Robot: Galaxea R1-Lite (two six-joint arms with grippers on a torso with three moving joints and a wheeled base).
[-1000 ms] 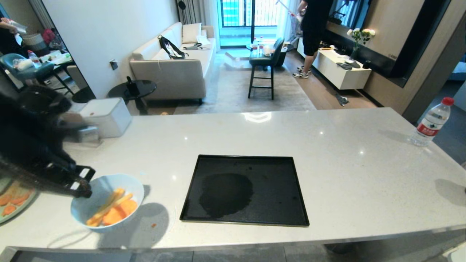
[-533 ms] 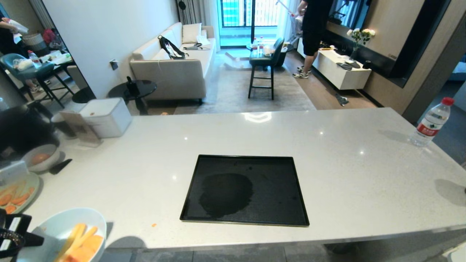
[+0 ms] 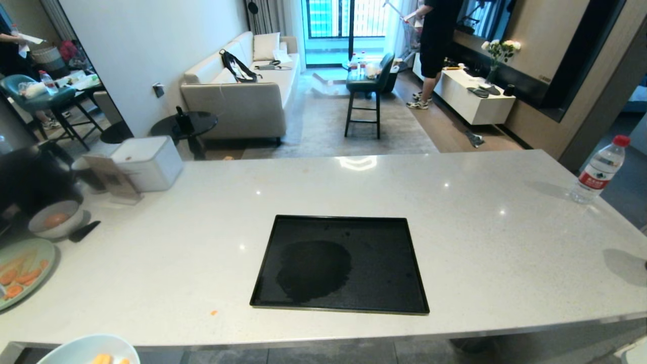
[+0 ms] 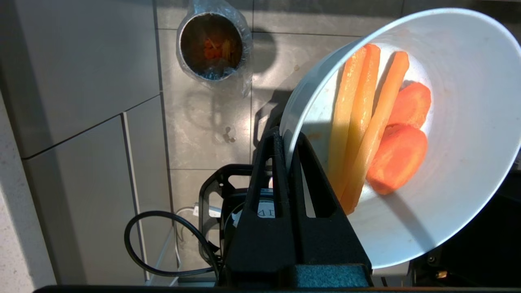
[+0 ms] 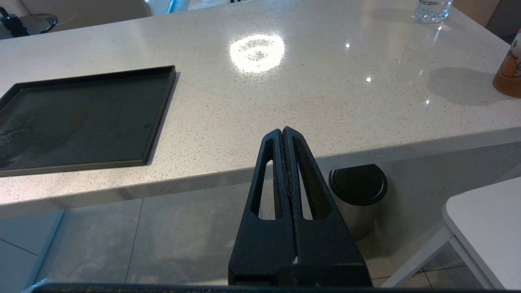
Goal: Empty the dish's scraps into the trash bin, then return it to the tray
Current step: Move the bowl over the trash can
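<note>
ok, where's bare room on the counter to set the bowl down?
The tray is bare. Open counter runs from the tray to the water bottle. The left end is crowded: green plate, grey bowl, white box.

Tray [image 3: 339, 263]: black, centre of white counter [image 3: 455, 227].
Dish [image 3: 86, 350]: pale bowl at seven o'clock, mostly cropped, seemingly past the counter edge.
Scraps [image 3: 101, 358]: orange bits inside dish.
</note>
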